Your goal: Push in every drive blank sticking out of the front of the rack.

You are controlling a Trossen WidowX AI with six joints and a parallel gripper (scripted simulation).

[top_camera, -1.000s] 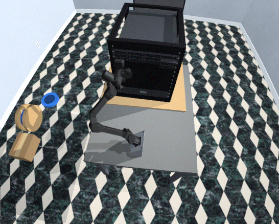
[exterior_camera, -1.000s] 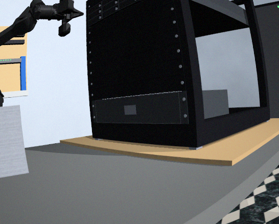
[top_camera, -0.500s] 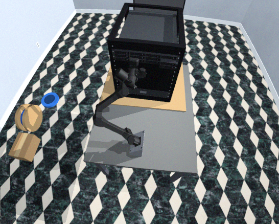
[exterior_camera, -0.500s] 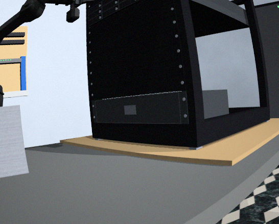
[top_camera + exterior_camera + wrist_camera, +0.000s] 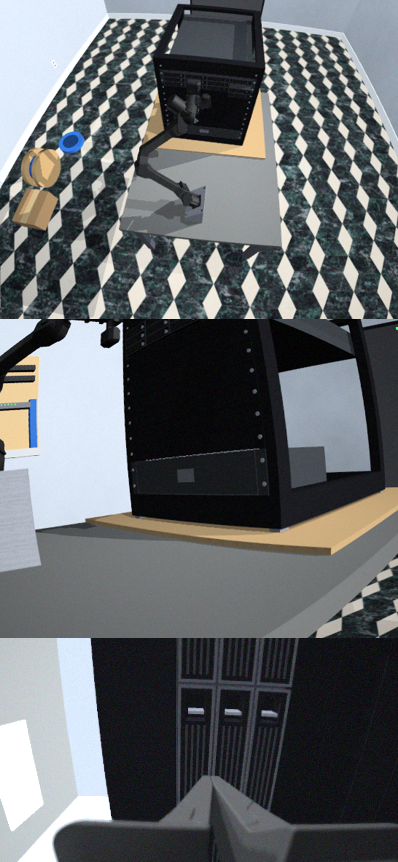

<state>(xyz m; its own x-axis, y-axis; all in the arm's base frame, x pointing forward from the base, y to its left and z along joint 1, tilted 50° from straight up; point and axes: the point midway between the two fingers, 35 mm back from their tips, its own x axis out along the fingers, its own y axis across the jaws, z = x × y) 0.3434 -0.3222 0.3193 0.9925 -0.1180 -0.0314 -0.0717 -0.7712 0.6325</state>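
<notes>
Rack (image 5: 209,62) (image 5: 271,428) black; board (image 5: 255,143) (image 5: 310,544) tan; table (image 5: 233,197) (image 5: 153,588) grey; floor (image 5: 214,291) (image 5: 329,628) dark green, cream diamonds.
</notes>
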